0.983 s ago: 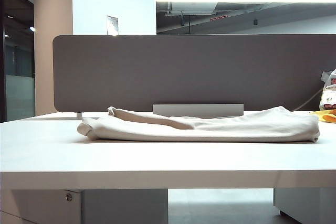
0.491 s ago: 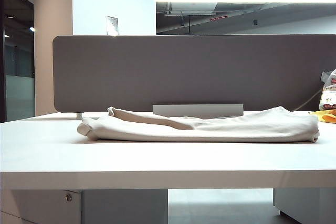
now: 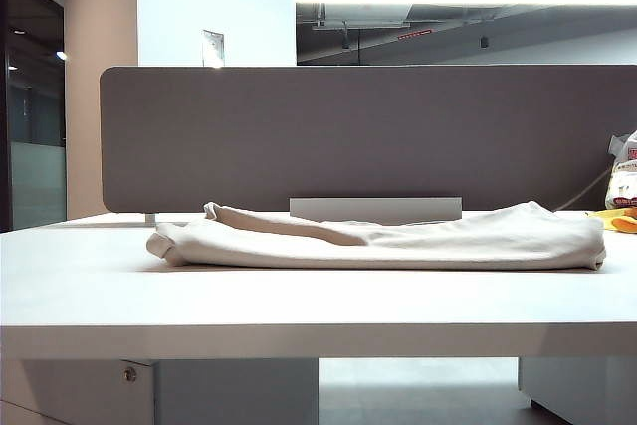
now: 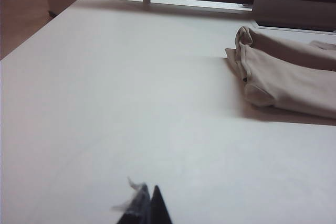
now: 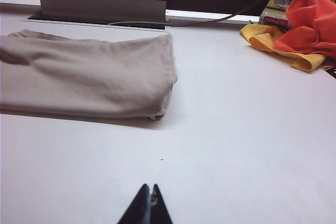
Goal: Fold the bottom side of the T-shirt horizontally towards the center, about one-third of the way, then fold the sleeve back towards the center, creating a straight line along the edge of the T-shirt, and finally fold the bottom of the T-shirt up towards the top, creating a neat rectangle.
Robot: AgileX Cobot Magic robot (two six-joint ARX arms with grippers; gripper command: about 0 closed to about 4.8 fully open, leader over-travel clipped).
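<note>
The T-shirt [image 3: 378, 237] lies folded into a long, flat bundle across the middle of the white table [image 3: 299, 306], just in front of the grey partition [image 3: 358, 136]. The left end effector [image 4: 149, 205] hangs over bare tabletop with its fingers together, the shirt's end at its two o'clock. The right end effector [image 5: 149, 203] is likewise pinched together and empty, the shirt at its eleven o'clock and a heap of yellow and orange cloths [image 5: 299, 35] at two o'clock.

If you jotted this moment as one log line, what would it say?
T-shirt: folded, on table | left pincer: shut, empty | right pincer: shut, empty
</note>
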